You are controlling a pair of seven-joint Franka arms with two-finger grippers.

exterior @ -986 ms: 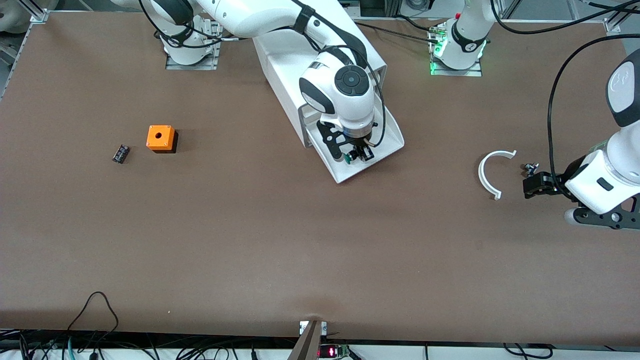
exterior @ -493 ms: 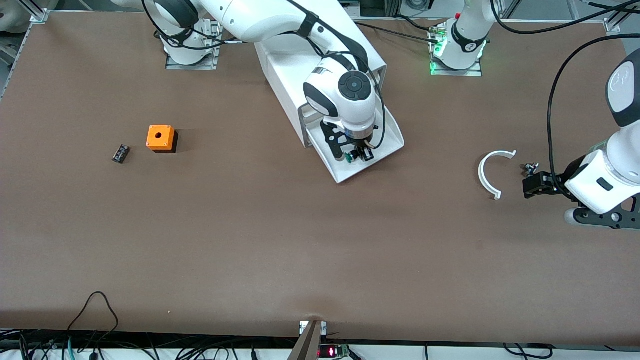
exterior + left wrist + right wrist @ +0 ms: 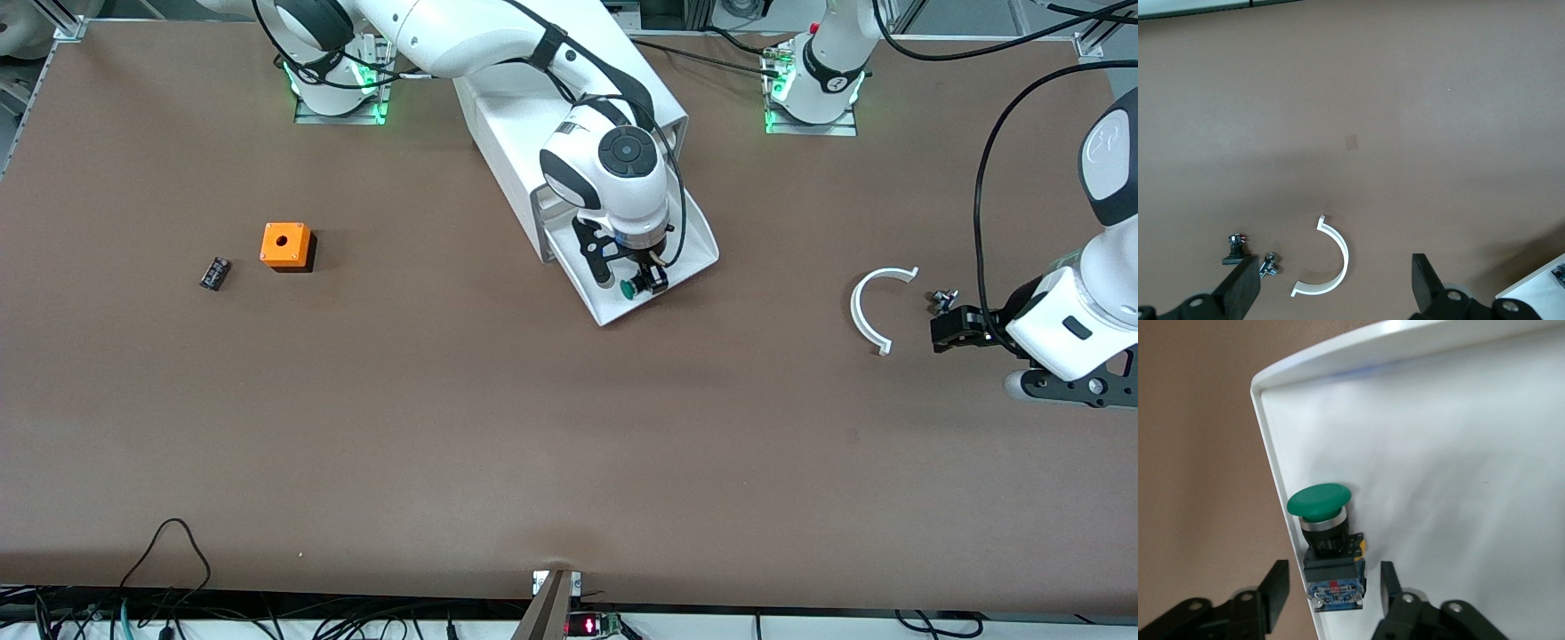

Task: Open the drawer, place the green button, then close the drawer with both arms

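The lowest drawer [image 3: 702, 253] of the white cabinet [image 3: 520, 133] stands pulled open. The button [image 3: 629, 287], with a green cap and black body, lies on its side in the drawer near its front edge. In the right wrist view the button [image 3: 1319, 502] rests along the drawer's rim [image 3: 1271, 447]. My right gripper [image 3: 632, 276] hovers over the drawer, open, its fingers on either side of the button's body without touching it [image 3: 1335, 593]. My left gripper [image 3: 948, 331] waits open and empty over the table at the left arm's end [image 3: 1333, 293].
A white curved strip [image 3: 867, 311] lies beside my left gripper and also shows in the left wrist view [image 3: 1337, 257], with a small black part [image 3: 1235, 247] and a metal bit [image 3: 1269, 265] close by. An orange cube [image 3: 285, 245] and a small black component [image 3: 214, 273] lie toward the right arm's end.
My right gripper has opened and let go of the button, whose green cap now lies slightly nearer the front camera in the drawer. The left arm has not moved.
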